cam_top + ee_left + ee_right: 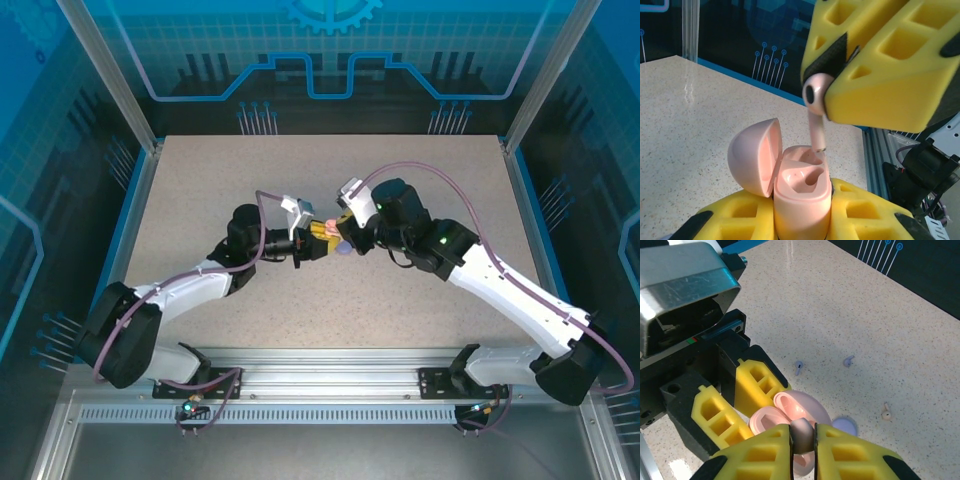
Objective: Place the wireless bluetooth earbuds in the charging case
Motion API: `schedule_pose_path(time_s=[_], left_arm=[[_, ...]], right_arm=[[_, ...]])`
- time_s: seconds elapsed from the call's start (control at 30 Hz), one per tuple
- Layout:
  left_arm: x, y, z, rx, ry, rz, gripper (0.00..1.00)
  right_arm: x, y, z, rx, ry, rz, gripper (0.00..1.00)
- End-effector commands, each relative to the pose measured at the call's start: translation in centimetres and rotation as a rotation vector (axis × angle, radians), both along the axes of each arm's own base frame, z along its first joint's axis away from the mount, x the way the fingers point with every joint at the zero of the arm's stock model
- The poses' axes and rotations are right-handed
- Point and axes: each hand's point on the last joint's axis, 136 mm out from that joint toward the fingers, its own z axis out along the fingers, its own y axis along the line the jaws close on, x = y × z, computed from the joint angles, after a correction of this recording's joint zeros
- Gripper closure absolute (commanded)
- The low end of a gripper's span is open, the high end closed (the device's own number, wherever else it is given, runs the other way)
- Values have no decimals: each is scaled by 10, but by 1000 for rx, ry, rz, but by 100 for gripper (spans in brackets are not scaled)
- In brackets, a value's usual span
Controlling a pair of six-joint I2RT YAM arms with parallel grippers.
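Note:
My left gripper [802, 217] is shut on the pink charging case [802, 200], which it holds upright with the lid [752, 155] swung open to the left. Both sockets of the case look empty. Directly above, my right gripper [802, 440] is shut on the head of a pale pink earbud [815, 95]. Its stem [817, 132] points down, and the tip sits at the rim of the far socket. From the top view both grippers [318, 240] [345, 238] meet over the middle of the table. The held earbud [802, 434] hangs over the open case [767, 419].
On the table beyond the case lie two lilac earbuds [798, 366] [848, 360], a second pale pink earbud [885, 413] and a round lilac case [845, 426]. A metal rail [330, 385] runs along the near edge.

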Motion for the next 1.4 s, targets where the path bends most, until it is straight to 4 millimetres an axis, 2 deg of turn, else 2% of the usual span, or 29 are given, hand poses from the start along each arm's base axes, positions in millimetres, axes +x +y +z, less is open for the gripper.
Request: schedule_pose_path(time_s=[0.0,0.4,0.77,1.37], left_arm=[[-12,-2,5,14,-66,-38,99],[-5,1,3,58,-135,37,100],[-6,8,15,51,-279,78,100],[-13,6,31,31,-319,52,100]], right_arm=[[-3,-2,16,2,-60,-2,84],[-17,-6,31,11,-100,-1,83],[-22,-7,34,31,-117,5,83],[-29,6,27,41,-93,57,83]])
